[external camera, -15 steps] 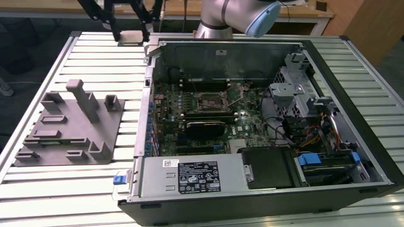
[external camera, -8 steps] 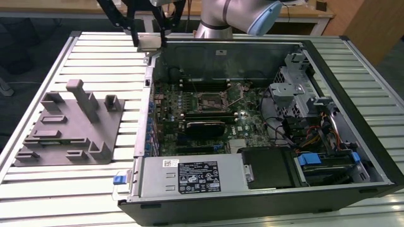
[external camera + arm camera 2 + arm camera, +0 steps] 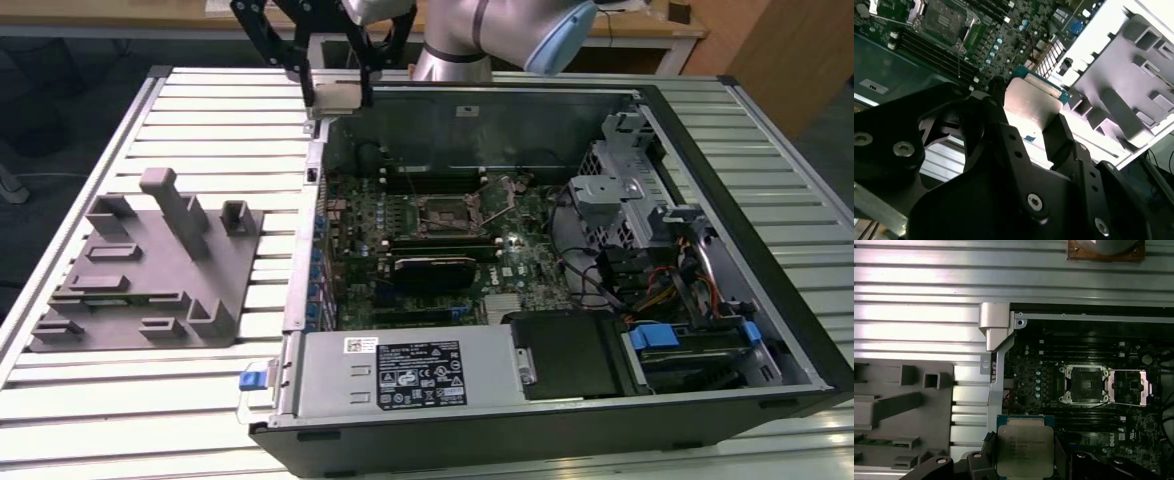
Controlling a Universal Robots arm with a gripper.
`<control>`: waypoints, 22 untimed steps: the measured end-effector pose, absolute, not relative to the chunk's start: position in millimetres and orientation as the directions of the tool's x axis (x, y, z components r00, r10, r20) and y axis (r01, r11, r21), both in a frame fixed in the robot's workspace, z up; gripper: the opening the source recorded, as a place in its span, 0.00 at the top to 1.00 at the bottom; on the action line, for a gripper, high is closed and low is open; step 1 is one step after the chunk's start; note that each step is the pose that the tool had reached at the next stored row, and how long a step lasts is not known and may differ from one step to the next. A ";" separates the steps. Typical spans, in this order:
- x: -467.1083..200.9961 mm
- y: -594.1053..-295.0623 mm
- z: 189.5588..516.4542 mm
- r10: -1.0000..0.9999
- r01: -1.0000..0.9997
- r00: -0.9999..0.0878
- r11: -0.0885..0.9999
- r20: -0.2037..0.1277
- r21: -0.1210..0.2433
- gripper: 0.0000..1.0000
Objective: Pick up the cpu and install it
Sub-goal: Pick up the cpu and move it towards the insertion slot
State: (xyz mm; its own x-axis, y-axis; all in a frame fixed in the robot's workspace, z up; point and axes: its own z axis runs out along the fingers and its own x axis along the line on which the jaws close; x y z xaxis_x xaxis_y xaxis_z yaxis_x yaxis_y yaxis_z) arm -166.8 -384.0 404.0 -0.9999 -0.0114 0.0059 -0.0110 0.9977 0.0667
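The jaws pinch the cpu (image 3: 1025, 446) by two opposite edges, flat with its metal top up, over the case (image 3: 561, 120) wall beside the worktop (image 3: 174, 120), probably to keep it level for the open socket (image 3: 1085, 385).

- The cpu (image 3: 1025, 445), a small flat square chip with a pale silver metal lid and a thin green rim, showed faint print on its lid in the first wrist view.
- It was clamped by two opposite edges between the jaws of the black gripper (image 3: 334, 93).
- In the exterior view it hung roughly flat over the far corner of the open computer case (image 3: 534, 120), on that view's left, well apart from the bare socket (image 3: 1085, 385).
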 end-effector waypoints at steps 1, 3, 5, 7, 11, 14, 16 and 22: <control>-165.3 -383.9 403.4 -0.011 -0.011 -1.000 0.998 0.006 0.066 0.45; -161.3 -383.8 402.0 -0.011 -0.011 -1.000 0.998 0.006 0.065 0.45; -156.6 -383.8 400.4 -0.011 -0.011 -1.000 0.998 0.006 0.065 0.45; -152.3 -383.7 398.7 -0.011 -0.011 -1.000 0.998 0.007 0.065 0.45; -142.7 -383.3 392.9 -0.011 -0.011 -1.000 0.998 0.009 0.064 0.45; -133.6 -382.9 387.4 -0.011 -0.011 -1.000 0.998 0.011 0.065 0.45; -127.4 -382.6 383.8 -0.011 -0.011 -1.000 0.998 0.013 0.065 0.45; -110.0 -381.0 372.8 -0.011 -0.010 -1.000 0.998 0.017 0.065 0.45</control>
State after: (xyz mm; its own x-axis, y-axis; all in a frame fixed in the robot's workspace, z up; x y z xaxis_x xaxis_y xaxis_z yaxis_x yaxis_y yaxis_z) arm -110.0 -381.0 372.8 -0.9998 -0.0114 0.0173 -0.0102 0.9979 0.0646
